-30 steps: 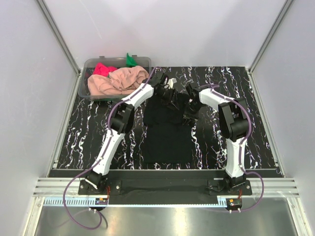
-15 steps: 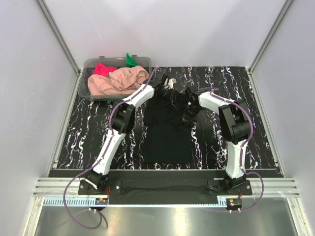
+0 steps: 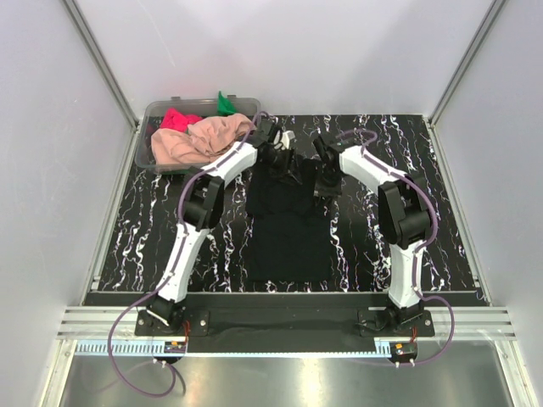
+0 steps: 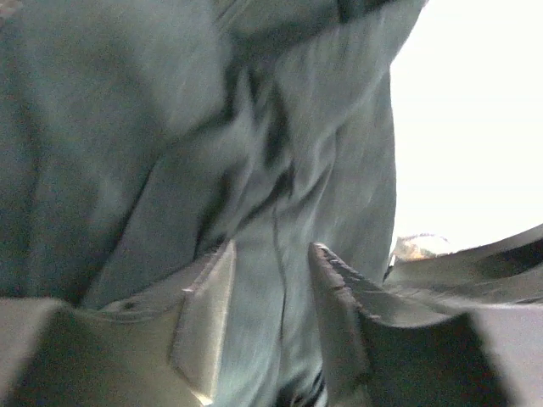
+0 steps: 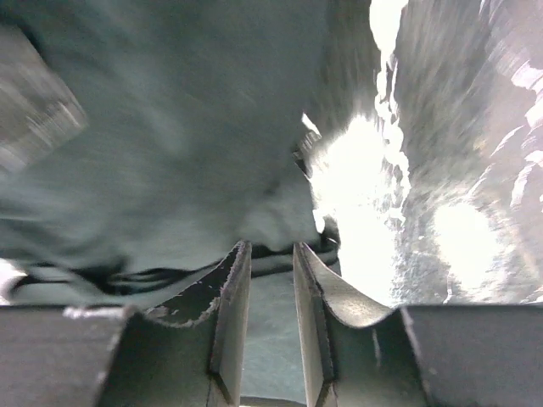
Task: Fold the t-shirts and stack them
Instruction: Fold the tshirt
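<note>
The black t-shirt lies lengthwise on the marbled table, its far end bunched between the two arms. My left gripper hangs over that far end on the left. In the left wrist view its jaws stand apart, with a fold of the dark cloth running between them. My right gripper is at the right edge of the shirt. Its fingers are a narrow gap apart over the cloth, pinching nothing.
A clear plastic tub stands at the back left, holding a peach-pink t-shirt, a pink-red t-shirt and a green t-shirt. White walls enclose the table on three sides.
Both grippers have moved toward the far side of the table, but the shirt's far end has stayed about where it was. Both jaws stand wider than half a second ago.
</note>
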Robot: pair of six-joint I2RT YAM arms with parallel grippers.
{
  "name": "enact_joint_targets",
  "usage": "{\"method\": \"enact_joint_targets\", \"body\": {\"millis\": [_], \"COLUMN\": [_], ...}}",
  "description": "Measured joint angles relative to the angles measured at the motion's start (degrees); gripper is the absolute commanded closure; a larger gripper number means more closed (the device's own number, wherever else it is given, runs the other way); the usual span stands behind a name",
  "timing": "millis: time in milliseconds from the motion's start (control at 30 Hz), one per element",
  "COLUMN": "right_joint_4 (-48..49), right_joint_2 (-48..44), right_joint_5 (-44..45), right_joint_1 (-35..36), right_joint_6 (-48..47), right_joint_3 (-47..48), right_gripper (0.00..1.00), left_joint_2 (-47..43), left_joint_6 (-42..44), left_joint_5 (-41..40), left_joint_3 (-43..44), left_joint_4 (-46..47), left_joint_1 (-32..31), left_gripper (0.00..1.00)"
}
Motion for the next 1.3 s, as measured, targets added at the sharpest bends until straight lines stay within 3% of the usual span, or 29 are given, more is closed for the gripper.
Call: {"method": "enact_joint_targets", "body": {"millis": [167,367,733,1000,1300], "right_joint_4": [-2.9,-4.2,-5.2,-4.7,-5.0], "right_joint_2": [0.2,2.0,20.1,23.6,24.5], "right_joint_5": [2.5,3.9,4.3,3.7,2.3], "right_joint_1": [-0.6,-1.1,-2.8,-3.4,-3.5], "right_joint_6": [-1.7,-3.2,-4.7,-5.6,-5.6], "right_joint_3": [11.1,17.4,28.5,38.2,39.1], "right_gripper": [0.65,0.65,0.65,0.65,0.65], "left_joint_2": [-8.8,-17.1,-34.2,-36.1,-36.2], "left_joint_6": [2.0,3.4,6.3,6.8,7.5], "left_joint_5": [-1.3,-1.1,-1.4,-1.4,-1.3], "left_joint_3": [-8.7,-14.4,-36.8,-42.2,-43.5], "left_joint_4": [-0.5,-1.3,-3.9,-4.0,-3.5], "left_joint_1": [1.4,2.1,-5.4,-5.8,-7.8], "left_gripper": [0.50,0.50,0.50,0.51,0.52]}}
